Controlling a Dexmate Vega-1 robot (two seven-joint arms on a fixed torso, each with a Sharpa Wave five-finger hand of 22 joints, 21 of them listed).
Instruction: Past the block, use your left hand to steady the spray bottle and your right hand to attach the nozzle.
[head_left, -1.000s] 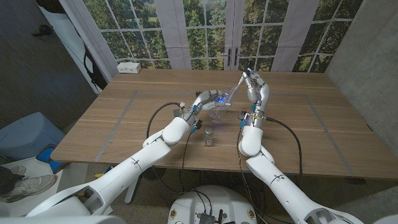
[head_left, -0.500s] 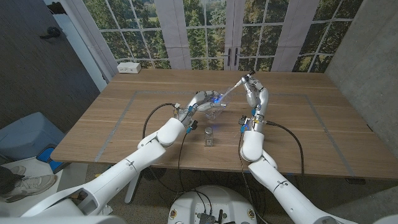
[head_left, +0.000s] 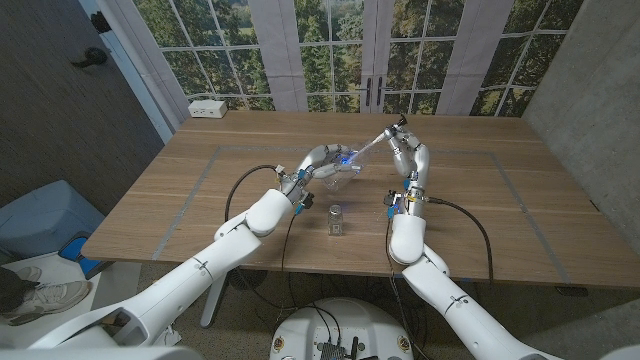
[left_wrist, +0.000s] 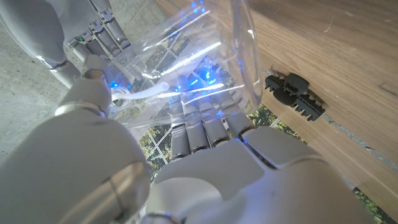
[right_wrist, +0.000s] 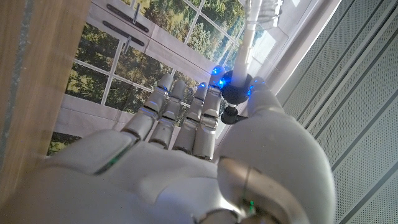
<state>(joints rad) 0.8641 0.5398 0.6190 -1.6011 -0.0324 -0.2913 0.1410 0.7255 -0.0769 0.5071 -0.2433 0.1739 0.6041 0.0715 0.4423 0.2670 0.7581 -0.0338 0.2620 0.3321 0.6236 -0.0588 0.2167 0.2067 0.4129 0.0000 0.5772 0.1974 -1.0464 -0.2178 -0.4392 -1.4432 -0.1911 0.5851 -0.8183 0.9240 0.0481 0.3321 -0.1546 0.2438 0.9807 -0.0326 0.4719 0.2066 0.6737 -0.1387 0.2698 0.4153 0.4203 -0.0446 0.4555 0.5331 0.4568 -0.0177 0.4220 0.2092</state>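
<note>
A clear spray bottle (head_left: 346, 172) is held tilted above the table's middle, past the small block (head_left: 337, 221). My left hand (head_left: 320, 160) grips it from the left; in the left wrist view the fingers (left_wrist: 205, 127) wrap the clear bottle (left_wrist: 199, 62). My right hand (head_left: 406, 152) is just right of the bottle and pinches the black nozzle (right_wrist: 233, 93). The nozzle's white tube (head_left: 372, 148) slants down toward the bottle's top. In the right wrist view the tube (right_wrist: 246, 43) reaches out beyond my right hand (right_wrist: 186, 155).
The wooden table (head_left: 200, 200) has a taped rectangle marked on it. A white box (head_left: 208, 108) sits at its far left corner. A black comb-like clip (left_wrist: 293, 96) lies on the wood near the bottle. Windows stand behind the table.
The head camera has not shifted. My left hand has raised and tilted the bottle slightly. My right hand has brought the nozzle and tube a bit closer to it.
</note>
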